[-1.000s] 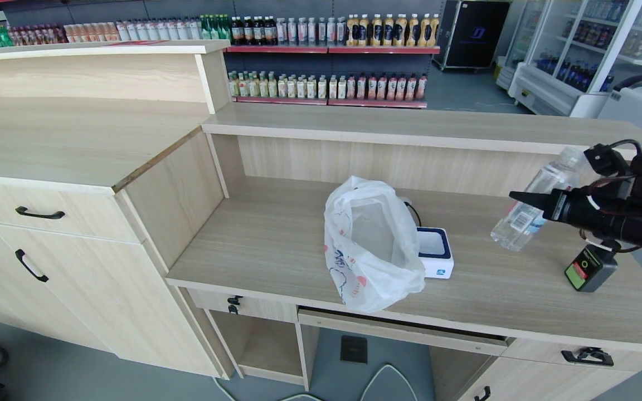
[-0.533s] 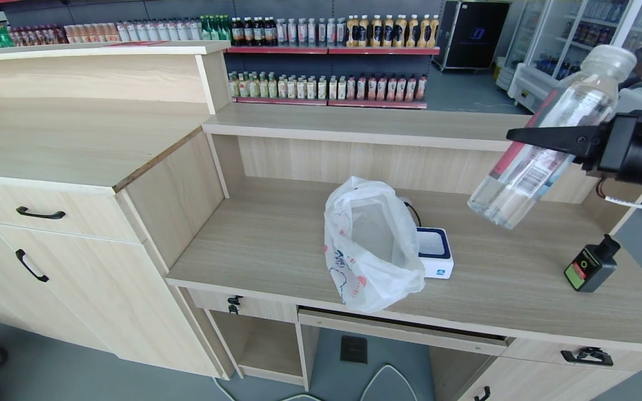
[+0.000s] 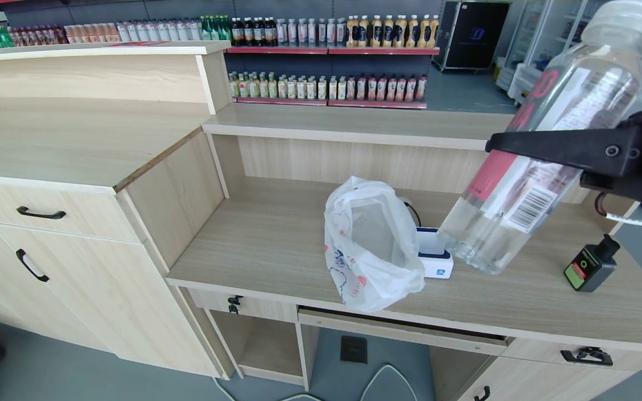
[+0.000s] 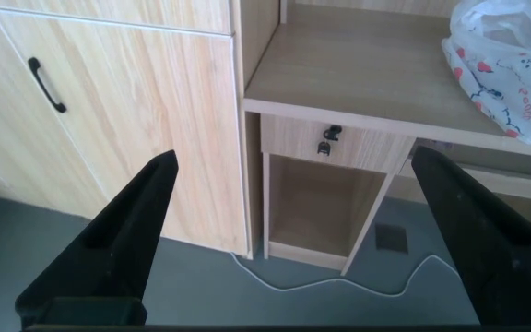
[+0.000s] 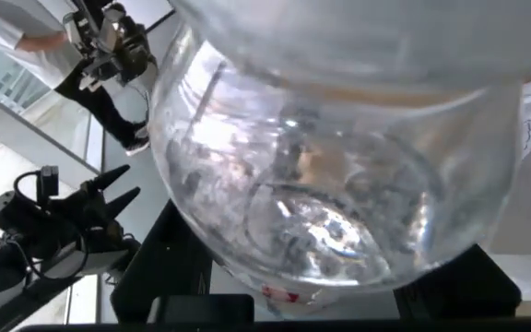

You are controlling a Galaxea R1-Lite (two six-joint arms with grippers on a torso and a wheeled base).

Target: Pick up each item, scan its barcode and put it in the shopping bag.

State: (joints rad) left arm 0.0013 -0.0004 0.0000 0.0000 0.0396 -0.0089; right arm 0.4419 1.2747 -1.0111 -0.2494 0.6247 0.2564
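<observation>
**Water bottle: scan step in hand**
Right gripper (image 3: 527, 149) clamped on the tilted water bottle (image 3: 499, 223), held above the bench (image 3: 276, 239), base near the scanner (image 3: 437, 257) beside the shopping bag (image 3: 371, 245). Barcode seemingly faces away from the scanner; next move likely needs a turn. Left gripper (image 4: 293, 240) fingers apart, idle.

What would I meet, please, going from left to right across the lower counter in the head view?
shopping bag → white scanner → clear bottle, held aloft → small black device with a green and red face.
</observation>
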